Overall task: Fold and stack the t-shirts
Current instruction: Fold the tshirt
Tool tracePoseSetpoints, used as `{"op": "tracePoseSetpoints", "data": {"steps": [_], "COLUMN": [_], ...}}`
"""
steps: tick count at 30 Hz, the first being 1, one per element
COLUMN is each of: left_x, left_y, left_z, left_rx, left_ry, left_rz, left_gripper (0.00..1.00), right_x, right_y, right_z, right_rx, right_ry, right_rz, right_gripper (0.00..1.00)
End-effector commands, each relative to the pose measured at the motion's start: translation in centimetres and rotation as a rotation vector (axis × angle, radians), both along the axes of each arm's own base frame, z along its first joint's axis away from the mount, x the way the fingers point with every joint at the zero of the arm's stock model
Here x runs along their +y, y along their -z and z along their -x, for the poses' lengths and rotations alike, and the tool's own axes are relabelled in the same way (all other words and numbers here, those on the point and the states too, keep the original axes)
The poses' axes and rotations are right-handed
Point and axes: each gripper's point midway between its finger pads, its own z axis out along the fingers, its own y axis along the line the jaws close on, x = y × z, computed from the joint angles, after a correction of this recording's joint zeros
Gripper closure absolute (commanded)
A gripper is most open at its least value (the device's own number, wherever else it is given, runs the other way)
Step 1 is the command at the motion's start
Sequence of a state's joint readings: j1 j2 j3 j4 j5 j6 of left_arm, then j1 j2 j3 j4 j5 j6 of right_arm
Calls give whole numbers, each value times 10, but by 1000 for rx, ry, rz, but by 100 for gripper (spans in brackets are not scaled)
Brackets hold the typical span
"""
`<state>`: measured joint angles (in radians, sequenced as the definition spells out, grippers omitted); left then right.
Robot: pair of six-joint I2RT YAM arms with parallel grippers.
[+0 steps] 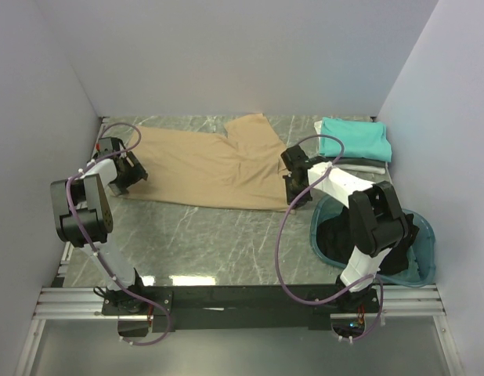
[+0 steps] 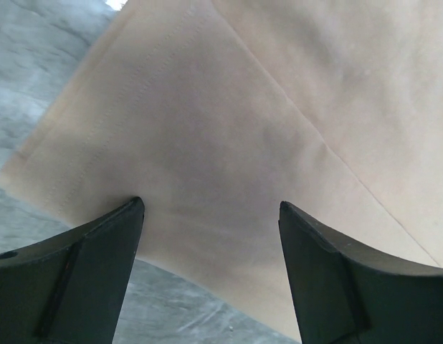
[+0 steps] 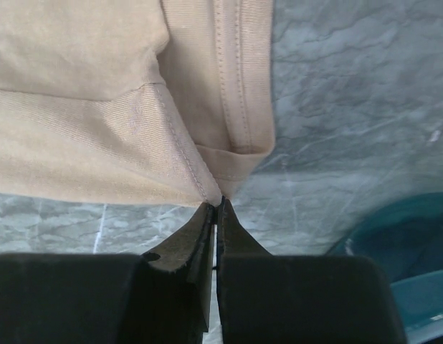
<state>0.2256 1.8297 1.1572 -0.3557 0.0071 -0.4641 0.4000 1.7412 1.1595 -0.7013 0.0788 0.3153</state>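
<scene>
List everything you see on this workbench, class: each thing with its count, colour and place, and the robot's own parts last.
short-sleeved cloth t-shirt: one, tan, folded in half lengthwise across the far half of the table
folded cloth t-shirt: one, teal, on top of the stack at the far right
grey and white folded cloth: count unclear, under the teal one
round plastic basin: one, teal, near right
black cloth: one heap, inside the basin
marble-patterned table: one, grey
left gripper: one, black, open over the tan shirt's left edge
right gripper: one, black, shut on the tan shirt's right corner
</scene>
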Motion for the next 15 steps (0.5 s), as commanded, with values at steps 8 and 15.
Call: {"op": "tracePoseSetpoints", "data": {"steps": [8,15], "left_x": [23,22], "left_y": [10,6], "left_z": [11,11], "left_rx": [57,52], "left_ry": [3,4], "left_rz": [-115,-116], "left_gripper": [17,17], "right_x": [-15,-16], "right_y": [-8,5], "right_z": [5,14], "right_rx": [28,87], "right_ry": [-45,-36], "right_rz": [60,68], "right_gripper": [98,87]}}
